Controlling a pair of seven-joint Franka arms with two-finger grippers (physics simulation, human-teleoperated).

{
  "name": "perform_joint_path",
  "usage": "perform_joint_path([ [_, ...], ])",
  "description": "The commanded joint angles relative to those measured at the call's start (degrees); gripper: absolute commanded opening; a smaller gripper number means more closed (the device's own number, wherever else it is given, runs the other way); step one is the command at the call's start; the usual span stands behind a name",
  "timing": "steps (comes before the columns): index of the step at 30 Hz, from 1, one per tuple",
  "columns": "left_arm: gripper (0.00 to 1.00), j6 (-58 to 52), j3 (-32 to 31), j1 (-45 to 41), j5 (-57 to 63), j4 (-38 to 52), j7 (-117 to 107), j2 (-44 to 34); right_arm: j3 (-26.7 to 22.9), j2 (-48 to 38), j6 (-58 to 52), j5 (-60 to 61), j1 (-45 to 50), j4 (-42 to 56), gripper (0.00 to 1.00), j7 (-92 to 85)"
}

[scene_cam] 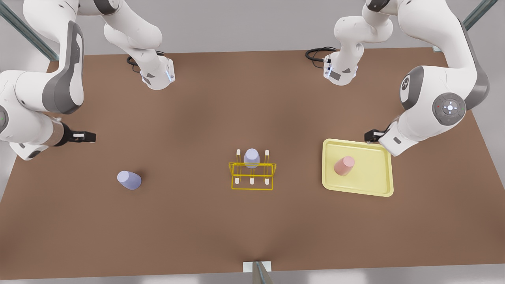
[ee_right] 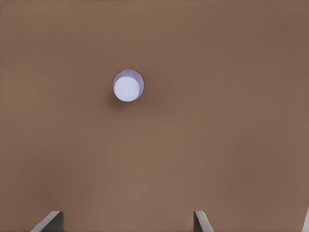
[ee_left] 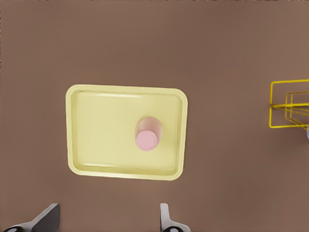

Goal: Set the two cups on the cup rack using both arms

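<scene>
Matte brown table (scene_cam: 252, 228), flat and bare-looking. At its centre, a rack (scene_cam: 252, 175) of thin bright-yellow wire with upright white-tipped pegs in two rows. Seated in the rack's far row, between the two outer pegs, a small tapered lavender cup (scene_cam: 251, 157), matte and handleless. At about 9 o'clock from the rack and well apart from it, a second lavender cup (scene_cam: 129, 180) standing on the bare table, round and flat-ended from above in the right wrist view (ee_right: 128, 86). At 3 o'clock from the rack, a flat pale-yellow tray (scene_cam: 375, 185) with rounded corners and a low raised rim, also in the left wrist view (ee_left: 96, 130). Inside the tray, a salmon-pink cup (scene_cam: 344, 165), the same tapered shape, standing upright near the tray's middle and clear of the rim (ee_left: 147, 135). At the tray's 1 o'clock corner in the front view, the left gripper (scene_cam: 369, 136), black, hanging above the rim with its fingers spread wide and grasping nothing (ee_left: 108, 222). At 10 o'clock from the table's lavender cup and well apart from it, the right gripper (scene_cam: 90, 137), fingers likewise released and empty (ee_right: 125, 222).
</scene>
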Motion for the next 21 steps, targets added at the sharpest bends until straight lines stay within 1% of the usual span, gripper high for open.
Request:
perform_joint_path([
  [1,1.00,2.42,-0.03,0.00,0.26,0.02,-0.14,0.04,0.01,-0.04,2.63,0.06,-0.12,0.08,1.00,-1.53],
  [3,1.00,2.42,-0.03,0.00,0.26,0.11,-0.32,0.30,0.01,0.66,2.89,0.15,0.14,0.34,1.00,-1.35],
  [4,1.00,2.51,-0.03,0.00,0.26,0.11,-0.49,0.56,0.27,4.35,3.86,-0.02,0.32,4.03,1.00,-1.61],
  [5,1.00,2.95,-0.03,-1.57,0.52,0.46,-1.37,3.98,0.45,6.55,6.84,-0.03,0.50,4.47,1.00,-3.89],
  [6,1.00,5.75,0.06,-2.98,0.79,0.55,-1.90,8.12,0.54,7.96,10.00,-0.02,1.37,4.39,1.00,-4.78],
  [7,1.00,9.43,0.58,-2.90,0.44,0.11,-1.90,10.31,0.54,9.88,13.43,-0.02,1.46,3.33,1.00,-4.87],
  [9,1.00,19.99,1.20,-2.98,0.17,-4.01,-1.90,12.25,0.54,14.46,19.85,-0.29,1.46,2.45,1.00,-4.95],
  [10,1.00,23.24,1.99,-2.90,0.17,-6.47,-1.64,12.69,0.54,14.90,20.73,-0.29,1.55,1.49,1.00,-4.87],
  [11,1.00,29.22,2.61,-2.81,0.17,-10.69,-1.72,12.43,0.54,14.64,24.77,-0.11,1.46,-1.85,1.00,-4.69],
  [13,1.00,32.56,2.96,-2.72,0.08,-17.02,-1.64,10.76,0.54,14.46,29.51,-0.02,1.55,-5.89,1.00,-3.55],
  [14,1.00,36.17,3.05,-2.72,0.00,-20.36,-1.64,9.88,0.54,13.85,32.07,0.50,1.55,-8.35,1.00,-3.02],
  [18,1.00,41.18,2.96,-2.37,-0.71,-24.41,0.21,10.06,0.54,14.99,38.48,1.21,0.76,-12.40,1.00,-1.35],
  [21,1.00,44.78,2.96,-2.37,-0.62,-27.31,0.21,10.32,0.54,16.40,39.01,2.88,-0.47,-12.93,1.00,-1.35],
])
